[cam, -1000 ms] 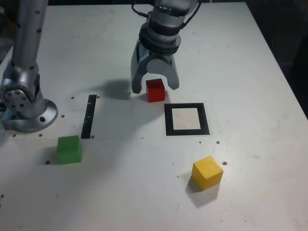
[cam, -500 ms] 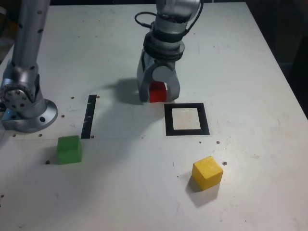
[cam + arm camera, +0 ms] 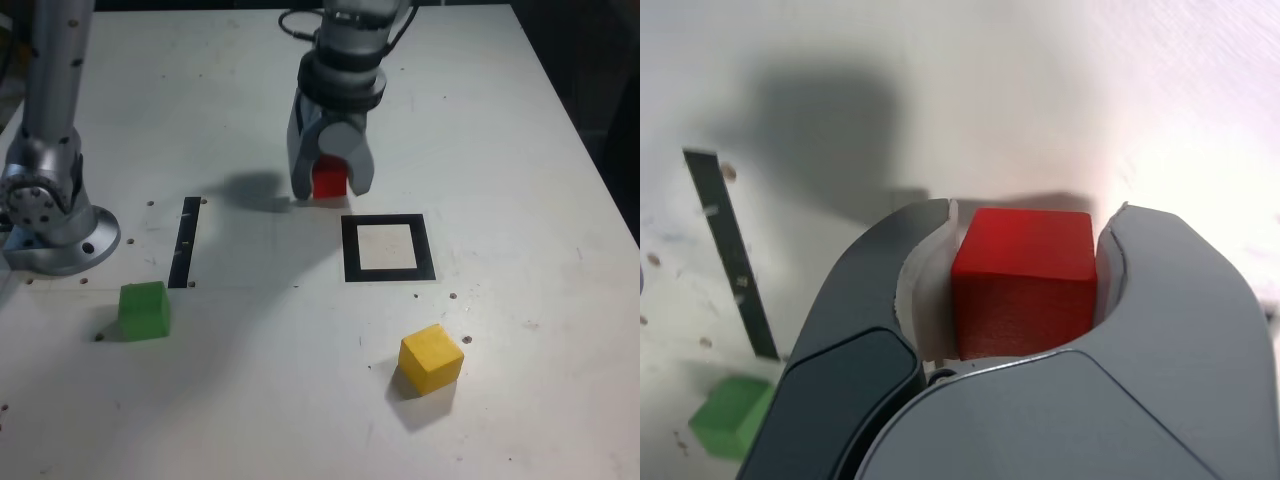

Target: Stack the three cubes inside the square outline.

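The red cube [image 3: 329, 179] is a plain, matte, solid red, sitting between the silver-grey fingers of the gripper [image 3: 331, 188]. At about 5 o'clock from it, the square outline [image 3: 388, 247] is a black frame with a white centre. The yellow cube [image 3: 431, 358] and green cube [image 3: 144, 309] are plain-faced. A thin strip [image 3: 185, 241] is black. The table [image 3: 500, 150] is white with small dark specks.

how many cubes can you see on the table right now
3: the red cube is between the gripper jaws; the green cube is near the black strip; the yellow cube sits below the square outline.
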Controlling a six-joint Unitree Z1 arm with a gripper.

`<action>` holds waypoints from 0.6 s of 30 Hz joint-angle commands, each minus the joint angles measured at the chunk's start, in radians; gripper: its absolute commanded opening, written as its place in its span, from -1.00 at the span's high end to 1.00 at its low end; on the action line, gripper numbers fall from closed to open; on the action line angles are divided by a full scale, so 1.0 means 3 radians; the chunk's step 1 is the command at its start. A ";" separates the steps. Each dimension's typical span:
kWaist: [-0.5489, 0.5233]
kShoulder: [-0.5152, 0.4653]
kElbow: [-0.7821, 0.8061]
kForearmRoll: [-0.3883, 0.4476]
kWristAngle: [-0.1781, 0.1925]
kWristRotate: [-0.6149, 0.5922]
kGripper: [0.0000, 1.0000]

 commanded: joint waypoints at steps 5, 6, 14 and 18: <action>-0.0401 0.0000 -0.0393 0.0305 -0.0017 -0.0164 0.46; -0.0441 0.0024 -0.0426 0.0316 -0.0027 -0.0182 0.46; -0.0510 0.0310 -0.0472 0.0166 -0.0086 -0.0203 0.46; -0.0535 0.0381 -0.0492 0.0108 -0.0106 -0.0190 0.46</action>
